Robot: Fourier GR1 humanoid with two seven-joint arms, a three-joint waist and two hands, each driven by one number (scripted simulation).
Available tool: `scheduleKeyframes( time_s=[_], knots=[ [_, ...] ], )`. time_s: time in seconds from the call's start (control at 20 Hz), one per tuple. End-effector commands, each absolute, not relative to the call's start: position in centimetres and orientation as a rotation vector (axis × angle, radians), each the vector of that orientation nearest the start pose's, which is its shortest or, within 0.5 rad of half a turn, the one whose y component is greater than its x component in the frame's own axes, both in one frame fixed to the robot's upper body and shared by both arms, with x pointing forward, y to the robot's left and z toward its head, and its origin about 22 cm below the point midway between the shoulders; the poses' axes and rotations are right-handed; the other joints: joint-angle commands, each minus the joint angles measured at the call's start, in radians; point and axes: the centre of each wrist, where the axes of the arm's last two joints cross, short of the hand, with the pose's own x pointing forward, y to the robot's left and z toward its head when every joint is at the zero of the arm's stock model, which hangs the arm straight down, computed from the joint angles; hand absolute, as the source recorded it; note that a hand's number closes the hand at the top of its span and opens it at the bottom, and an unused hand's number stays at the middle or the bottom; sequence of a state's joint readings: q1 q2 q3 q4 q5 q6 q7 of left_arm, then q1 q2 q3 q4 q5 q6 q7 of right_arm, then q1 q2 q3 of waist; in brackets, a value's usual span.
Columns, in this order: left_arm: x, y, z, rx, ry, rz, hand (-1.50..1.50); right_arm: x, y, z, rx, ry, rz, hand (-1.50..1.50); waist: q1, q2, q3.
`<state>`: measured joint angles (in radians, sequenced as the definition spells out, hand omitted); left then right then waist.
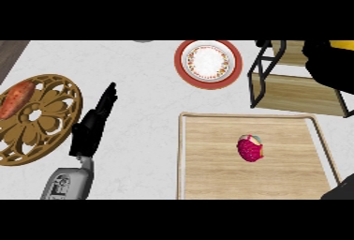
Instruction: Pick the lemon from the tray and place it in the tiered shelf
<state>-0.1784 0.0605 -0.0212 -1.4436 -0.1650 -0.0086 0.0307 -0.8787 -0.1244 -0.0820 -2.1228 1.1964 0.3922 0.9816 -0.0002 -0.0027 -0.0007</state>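
The lemon (342, 44) shows only as a yellow patch at the view's top right edge, right against my right hand (326, 65). That hand is a black mass over the tiered shelf (297, 89), a black wire frame with wooden boards at the upper right; it is curled round the lemon and hides most of it. The wooden tray (207, 159) lies at the lower right, below the shelf. My left hand (93, 126) rests on the counter left of the tray, fingers straight and holding nothing.
A pink-red fruit (250, 148) lies in the tray's middle. A red-rimmed plate (207, 63) stands left of the shelf. At the far left, a carved round wooden trivet (41, 122) carries an orange sweet potato (15, 99).
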Motion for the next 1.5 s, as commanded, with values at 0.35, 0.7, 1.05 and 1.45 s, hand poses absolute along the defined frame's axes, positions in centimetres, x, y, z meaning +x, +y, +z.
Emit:
scheduleKeyframes(
  time_s=[0.35, 0.7, 1.05, 1.45],
  knots=[
    [27.9, 22.6, 1.5, 0.113, -1.565, -0.257, 0.0, 26.7, -22.9, 35.3, -1.518, -1.53, 0.128, 1.5, 0.003, 0.002, 0.0],
    [28.2, 21.8, 2.2, 0.111, -1.575, -0.254, 0.0, 31.9, -24.4, 33.0, -1.574, -1.497, 0.136, 1.5, 0.008, 0.004, 0.001],
    [27.6, 23.8, 1.4, 0.129, -1.58, -0.28, 0.0, 34.1, -25.7, 29.4, -1.616, -1.583, 0.201, 1.5, 0.008, 0.003, 0.001],
    [27.8, 22.0, 1.6, 0.111, -1.579, -0.258, 0.0, 37.4, -27.2, 28.1, -1.399, -1.728, -0.078, 1.5, 0.015, 0.005, 0.001]
  ],
)
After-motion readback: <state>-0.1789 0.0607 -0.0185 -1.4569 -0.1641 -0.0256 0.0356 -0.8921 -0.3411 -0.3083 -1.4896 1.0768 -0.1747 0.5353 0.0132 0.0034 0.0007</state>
